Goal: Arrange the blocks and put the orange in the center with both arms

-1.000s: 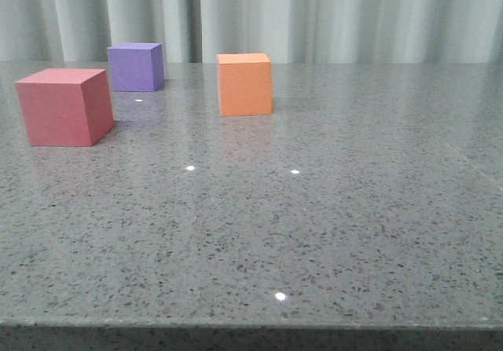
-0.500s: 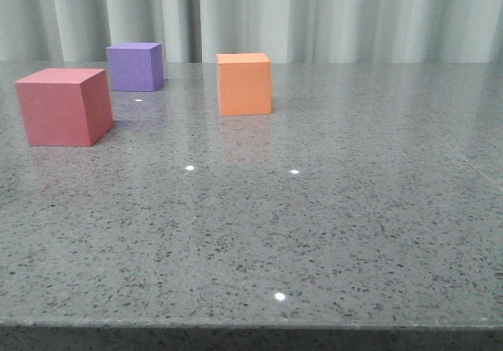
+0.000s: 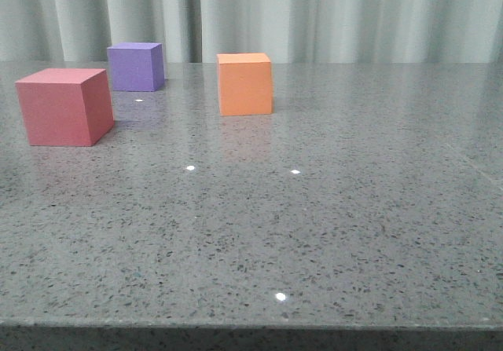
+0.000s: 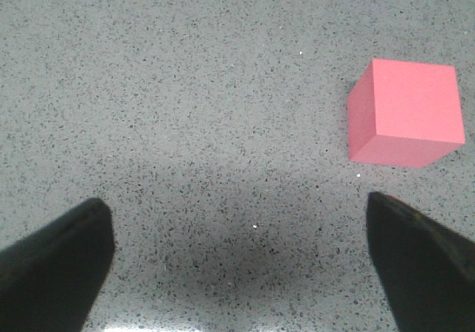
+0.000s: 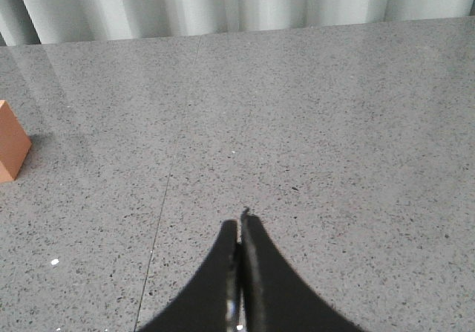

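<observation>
No block is seen moved since earlier frames, the left gripper (image 4: 237, 261) is spread wide and empty near the pinkish-red cube (image 4: 407, 113), the right gripper (image 5: 240, 232) is pressed closed and empty, the orange cube (image 3: 244, 83) is set right of the purple cube (image 3: 136, 66) on the table (image 3: 314, 233).

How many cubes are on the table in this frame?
3. The pinkish-red cube sits nearest on the left, the purple cube behind it towards the curtain, and the orange cube to their right, apart from both. None appears hidden.
</observation>
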Available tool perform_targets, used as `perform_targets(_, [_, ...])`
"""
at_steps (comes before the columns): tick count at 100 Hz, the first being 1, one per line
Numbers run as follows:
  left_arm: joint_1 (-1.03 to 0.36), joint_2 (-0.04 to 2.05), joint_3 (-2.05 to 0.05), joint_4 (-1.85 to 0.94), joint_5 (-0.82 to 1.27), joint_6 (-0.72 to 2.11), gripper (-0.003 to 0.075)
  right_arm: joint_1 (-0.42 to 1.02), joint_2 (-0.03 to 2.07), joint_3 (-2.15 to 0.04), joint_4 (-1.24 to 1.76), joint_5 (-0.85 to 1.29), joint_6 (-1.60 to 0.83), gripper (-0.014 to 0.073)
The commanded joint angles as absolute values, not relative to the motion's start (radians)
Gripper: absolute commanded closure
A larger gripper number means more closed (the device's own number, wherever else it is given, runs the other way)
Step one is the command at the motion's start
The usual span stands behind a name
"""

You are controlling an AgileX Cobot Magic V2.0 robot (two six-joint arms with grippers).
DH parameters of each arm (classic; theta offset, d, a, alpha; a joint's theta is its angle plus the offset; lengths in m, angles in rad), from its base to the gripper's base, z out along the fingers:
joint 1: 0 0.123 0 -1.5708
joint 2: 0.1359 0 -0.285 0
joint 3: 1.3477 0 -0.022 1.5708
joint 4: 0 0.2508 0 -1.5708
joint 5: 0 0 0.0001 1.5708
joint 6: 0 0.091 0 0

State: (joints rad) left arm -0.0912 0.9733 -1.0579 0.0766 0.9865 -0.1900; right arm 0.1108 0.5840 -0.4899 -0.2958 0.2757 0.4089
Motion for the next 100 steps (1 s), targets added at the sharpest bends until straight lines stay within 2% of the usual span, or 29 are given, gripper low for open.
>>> perform_targets(1, [-0.100,0.964,-1.092,0.054,0.931,-0.188,0.0041,0.107,0.585,-0.517,-0.319,0.198,0.397,0.0662])
perform_targets(24, [-0.100,0.964,-1.092,-0.010,0.910,-0.188,0.0125,0.107,0.585,-0.517,-0.319,0.198,0.397,0.0662])
perform_targets(54, [-0.120,0.993,-1.094,-0.129,0.818,-0.191,0.0125,0.107,0.585,-0.517,-0.319,0.198,0.397,0.0662])
perform_targets(66, [-0.200,1.057,-1.102,-0.161,0.765,-0.201,0.0125,0.107,0.585,-0.517,-0.319,0.198,0.397,0.0662])
perform_targets(81, [-0.372,1.181,-1.161,-0.123,0.697,-0.270,0.0125,0.107,0.585,-0.517,-0.319,0.198,0.397,0.0662])
perform_targets(100, [-0.587,1.395,-1.357,0.166,0.690,-0.518,0.0125,0.107,0.585,-0.517,-0.319,0.198,0.397,0.0662])
